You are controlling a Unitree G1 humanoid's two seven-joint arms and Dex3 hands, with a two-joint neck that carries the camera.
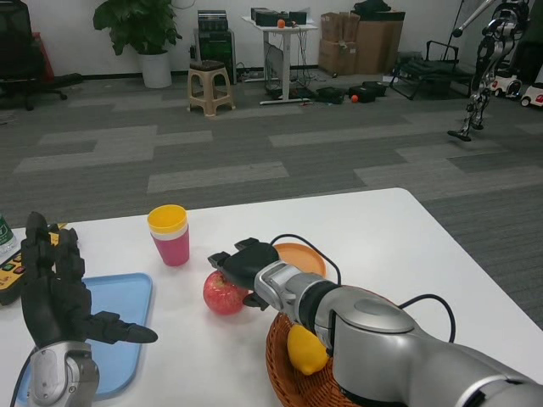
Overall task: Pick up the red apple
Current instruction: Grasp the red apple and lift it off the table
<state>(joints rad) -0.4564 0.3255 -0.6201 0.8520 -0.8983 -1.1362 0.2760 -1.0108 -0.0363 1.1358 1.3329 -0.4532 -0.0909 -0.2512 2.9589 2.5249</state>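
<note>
Left hand point(59, 292) raised, fingers point(41, 242) spread

1 red apple point(222, 293), 1 lemon point(306, 349), 1 wicker basket point(284, 373), 1 blue tray point(119, 314), 2 stacked cups point(170, 234), 1 orange plate point(299, 255)

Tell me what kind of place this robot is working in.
Probably a robotics lab or office workspace: grey carpet tiles, stacked cardboard boxes by the wall, a desk with equipment, and another humanoid robot standing at the far right.
</note>
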